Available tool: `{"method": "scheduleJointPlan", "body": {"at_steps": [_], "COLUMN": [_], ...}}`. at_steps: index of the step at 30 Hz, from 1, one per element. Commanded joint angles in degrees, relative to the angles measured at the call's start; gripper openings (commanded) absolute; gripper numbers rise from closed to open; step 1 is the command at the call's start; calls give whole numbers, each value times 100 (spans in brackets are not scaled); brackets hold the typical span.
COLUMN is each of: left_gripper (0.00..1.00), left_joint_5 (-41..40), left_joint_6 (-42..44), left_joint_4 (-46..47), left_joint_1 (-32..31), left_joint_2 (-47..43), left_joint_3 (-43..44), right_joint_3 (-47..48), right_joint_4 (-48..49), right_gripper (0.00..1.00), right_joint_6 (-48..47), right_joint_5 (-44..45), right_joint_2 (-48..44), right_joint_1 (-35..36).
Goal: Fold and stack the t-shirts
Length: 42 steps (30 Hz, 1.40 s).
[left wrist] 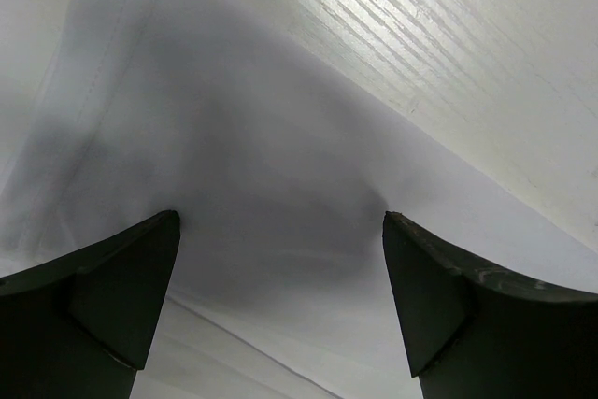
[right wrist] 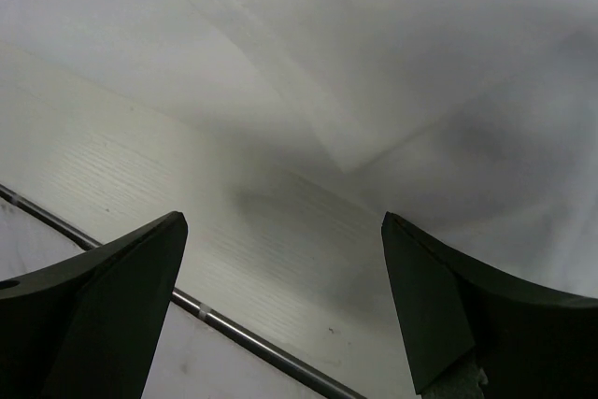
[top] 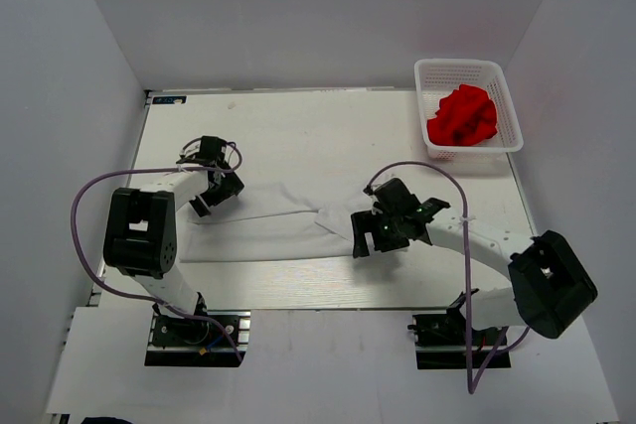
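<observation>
White shirt [top: 268, 230] lies stretched between the left gripper [top: 214, 196] and right gripper [top: 370, 237], both spread wide over its ends, probably to fold it. Red shirt [top: 462, 116] waits in the basket [top: 467, 64] beyond the right gripper.

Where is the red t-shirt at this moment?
In the top view, the red t-shirt lies crumpled inside the white mesh basket at the far right corner of the table.

Black-jointed white arms [top: 477, 242], looping purple cables [top: 74, 225].
</observation>
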Motion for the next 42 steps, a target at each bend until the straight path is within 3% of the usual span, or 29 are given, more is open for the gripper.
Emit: {"method": "scheduleJointPlan", "body": {"at_steps": [1, 7, 11, 17, 23, 31, 37, 38, 42], "left_gripper": [100, 100, 100, 100, 100, 100, 100, 100, 100], "left_joint_5": [36, 441, -392, 317, 335, 1047, 1084, 1083, 1135], "left_joint_6": [-36, 104, -44, -45, -45, 183, 280, 280, 341], "left_joint_4": [-93, -41, -681, -340, -209, 1005, 1075, 1075, 733], "left_joint_1": [24, -187, -406, -407, -407, -407, -407, -407, -407], "left_joint_2": [-88, -641, -931, -1178, -1907, -3550, -3464, -3203, -2001], "left_joint_3": [-136, 258, 628, 58, -346, -1182, -1235, -1235, -955], "right_joint_3": [59, 692, 947, 1176, 1211, 1911, 3520, 4149, 4525], "right_joint_4": [-178, 226, 253, 262, 403, -590, -871, -1029, -1074], "right_gripper": [90, 90, 90, 90, 90, 90, 90, 90, 90], "right_joint_6": [199, 586, 639, 657, 525, 781, -204, -300, -802], "right_joint_5": [425, 384, 750, 752, 480, 1332, 1455, 1438, 1473], "right_joint_2": [-294, -127, 65, 593, 1339, 2665, 3940, 4160, 4364], "right_joint_1": [-15, -15, -24, -24, -59, -586, -1139, -1201, -1324]}}
